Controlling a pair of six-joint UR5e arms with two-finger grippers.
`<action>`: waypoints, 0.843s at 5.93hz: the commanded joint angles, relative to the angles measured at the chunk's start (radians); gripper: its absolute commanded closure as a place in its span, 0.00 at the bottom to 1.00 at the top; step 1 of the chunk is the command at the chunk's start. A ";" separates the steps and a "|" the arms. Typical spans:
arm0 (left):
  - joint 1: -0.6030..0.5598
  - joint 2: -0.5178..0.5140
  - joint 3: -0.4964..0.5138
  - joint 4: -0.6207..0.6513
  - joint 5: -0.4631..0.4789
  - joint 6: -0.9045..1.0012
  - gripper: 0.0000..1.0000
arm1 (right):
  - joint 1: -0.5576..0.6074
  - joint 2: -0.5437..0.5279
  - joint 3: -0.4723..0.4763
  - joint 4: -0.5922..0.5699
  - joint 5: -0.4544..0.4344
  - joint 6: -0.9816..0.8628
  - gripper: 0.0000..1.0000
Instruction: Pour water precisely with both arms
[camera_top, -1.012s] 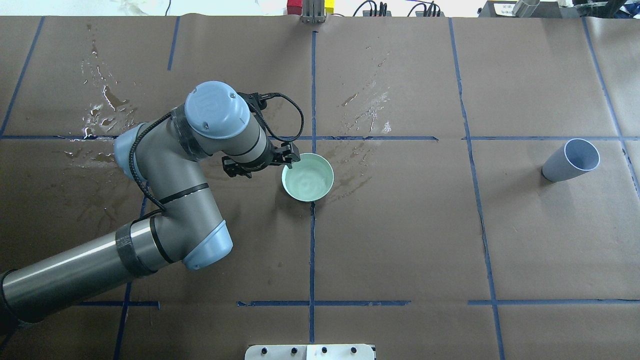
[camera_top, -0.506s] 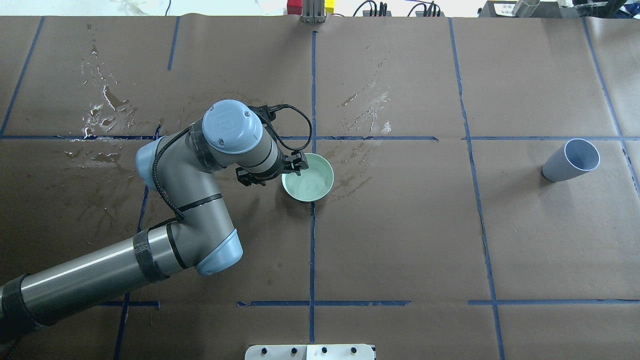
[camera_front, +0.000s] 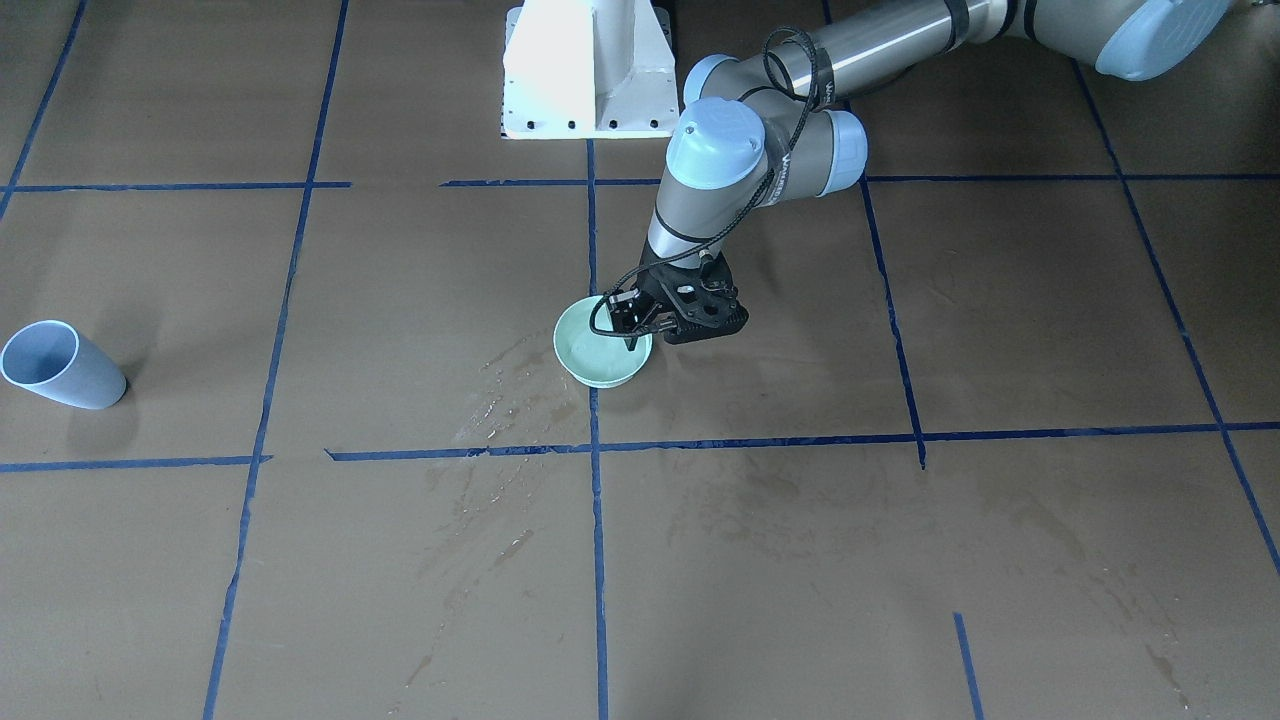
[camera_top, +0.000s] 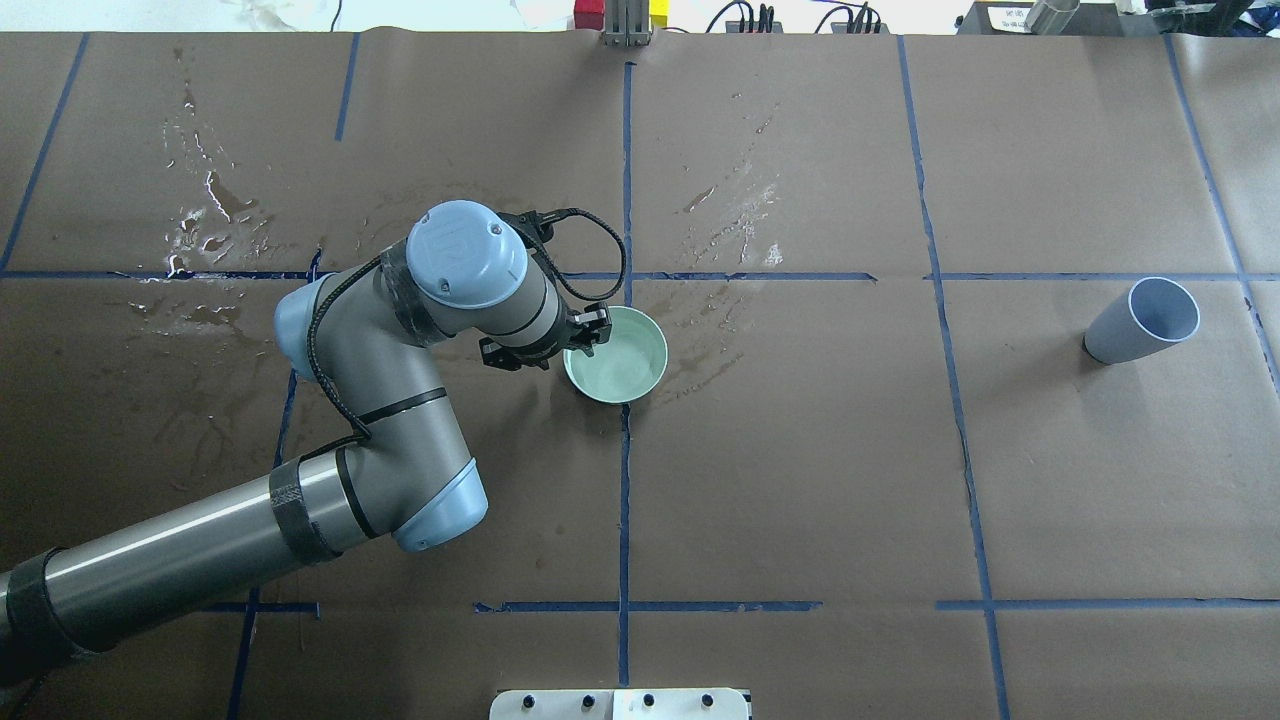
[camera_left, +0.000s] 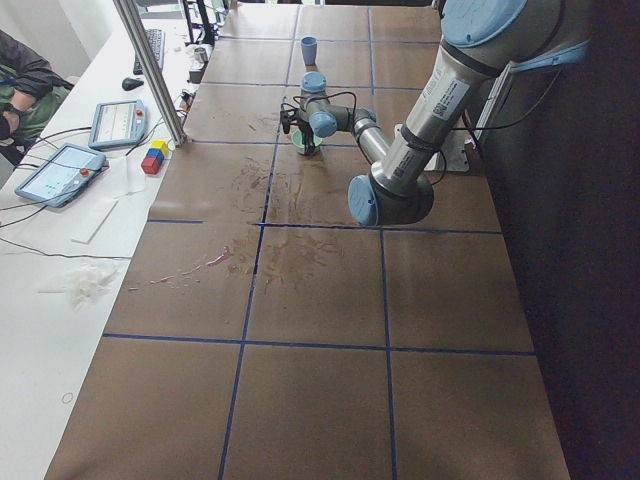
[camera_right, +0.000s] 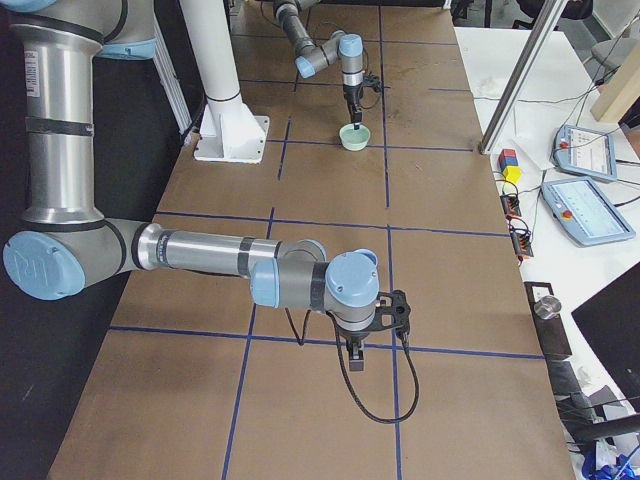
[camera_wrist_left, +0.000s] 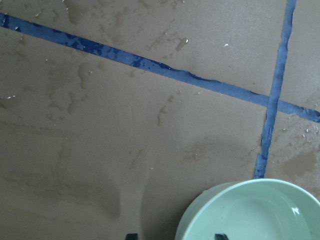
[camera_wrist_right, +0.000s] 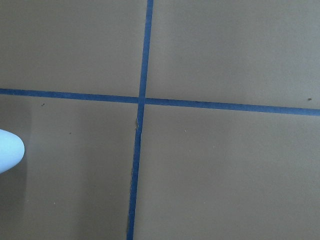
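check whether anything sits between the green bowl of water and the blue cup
Nothing visible does. Between the green bowl and the blue cup lies only brown paper with blue tape lines. The left pincer straddles the bowl's rim on the side away from the cup.

Table (camera_top: 800, 480): flat top covered in brown paper, gridded with blue tape lines (camera_top: 623, 500). Directly on it:
- pale green round bowl (camera_top: 640, 392) with water (camera_top: 625, 355) in it, sitting over the centre tape line, just on the robot's side of a cross line
- blue-grey plastic cup (camera_top: 1130, 335), well apart from the bowl, toward the robot's right end
- white pedestal base plate (camera_front: 590, 110) at the robot's edge
- shiny wet streaks far-left (camera_top: 210, 215), more beyond the bowl (camera_top: 740, 215)
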 joint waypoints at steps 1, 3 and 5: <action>0.002 -0.006 -0.001 0.000 0.000 -0.001 0.46 | -0.004 -0.010 0.002 0.006 0.003 -0.001 0.00; 0.012 -0.006 -0.001 0.000 -0.001 -0.001 0.52 | -0.013 -0.011 0.004 0.007 0.003 -0.003 0.00; 0.026 -0.001 -0.001 0.000 0.000 0.001 0.55 | -0.013 -0.011 0.004 0.018 0.002 -0.004 0.00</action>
